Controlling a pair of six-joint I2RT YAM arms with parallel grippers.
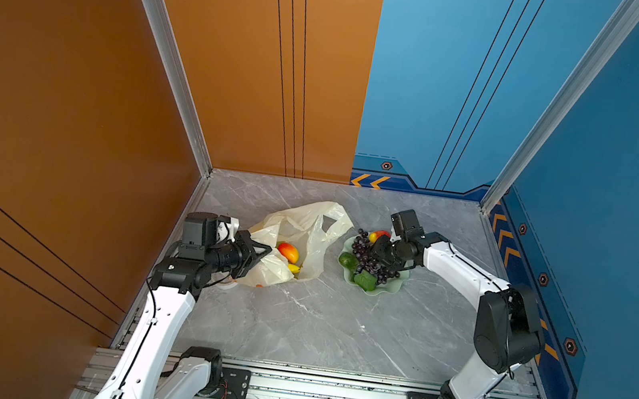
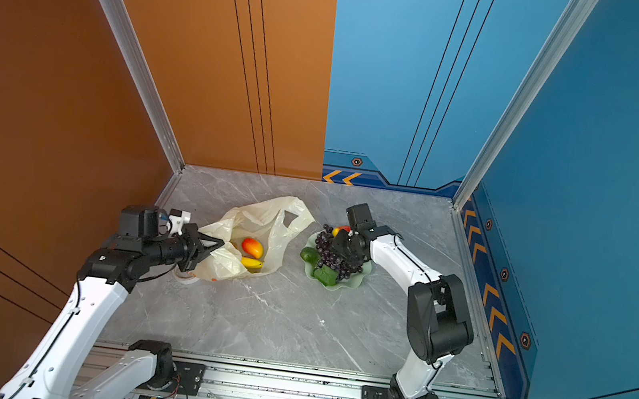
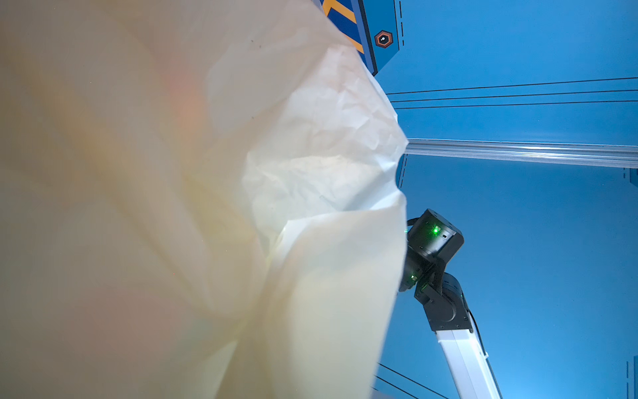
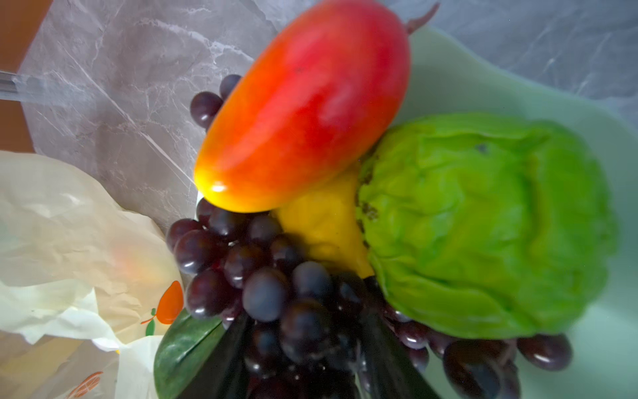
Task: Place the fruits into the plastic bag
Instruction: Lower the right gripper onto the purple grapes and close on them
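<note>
- Two toy fruits already lie inside the plastic bag (image 1: pixel 308 224): a red-yellow mango (image 1: pixel 288 252) and, just nearer, a yellow piece (image 1: pixel 293 268).
- Thin, crinkled, cream-white and see-through, the bag sits left of centre on the grey marble table (image 1: pixel 313 325). Its mouth gapes upward and one loop handle (image 1: pixel 329 222) is on the far side.
- Printed on its side, in the right wrist view, are an orange fruit picture (image 4: pixel 171 304) and an orange slice picture (image 4: pixel 86 385).
- Just right of the bag stands a pale green wavy-edged dish (image 1: pixel 381 291). It holds dark purple grapes (image 1: pixel 363 252), a second mango (image 1: pixel 380 235) at the far edge, a dark green fruit (image 1: pixel 347 260) at the left edge and a leaf (image 1: pixel 365 281) at the near edge.
- The right wrist view adds a bumpy bright-green fruit (image 4: pixel 483 224) and a yellow fruit (image 4: pixel 328 224) under that mango.
- The left gripper (image 1: pixel 266 249) is closed, pinching the bag's left rim and holding it lifted.
- The right gripper (image 4: pixel 307 311) has a finger on each side of the grapes. I cannot tell whether it squeezes them.
</note>
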